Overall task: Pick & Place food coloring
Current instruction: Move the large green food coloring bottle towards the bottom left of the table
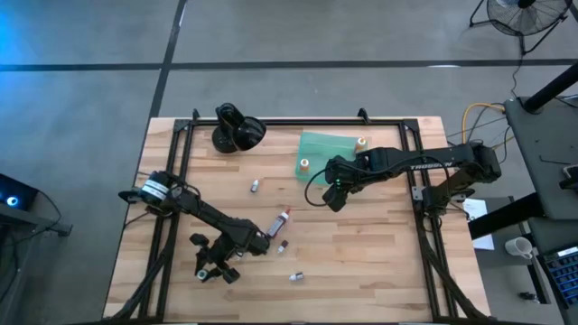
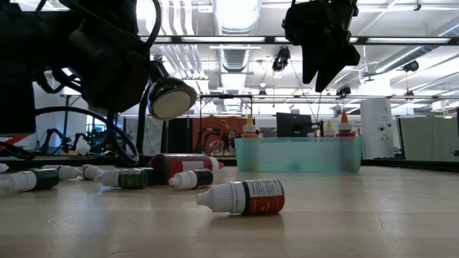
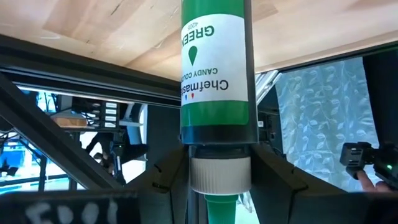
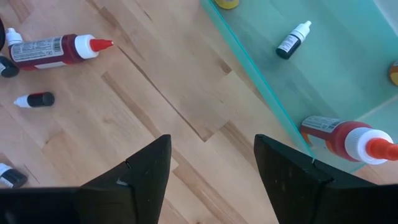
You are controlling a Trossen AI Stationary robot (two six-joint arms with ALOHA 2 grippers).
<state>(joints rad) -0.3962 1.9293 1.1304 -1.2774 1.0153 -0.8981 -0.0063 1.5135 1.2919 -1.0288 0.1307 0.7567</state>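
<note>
Left arm carrying green food coloring; delivery to the teal tray pending.
Table still holds loose bottles. Right gripper, fingers apart and empty, hovers beside the tray. Left gripper is clamped on the green bottle near the front-left; carry level, clear the red bottle.

Workshop with a grey concrete floor

A pale wooden surface stands on the grey floor; a fan stands at one corner, and ceiling lights and ducts run overhead.
</note>
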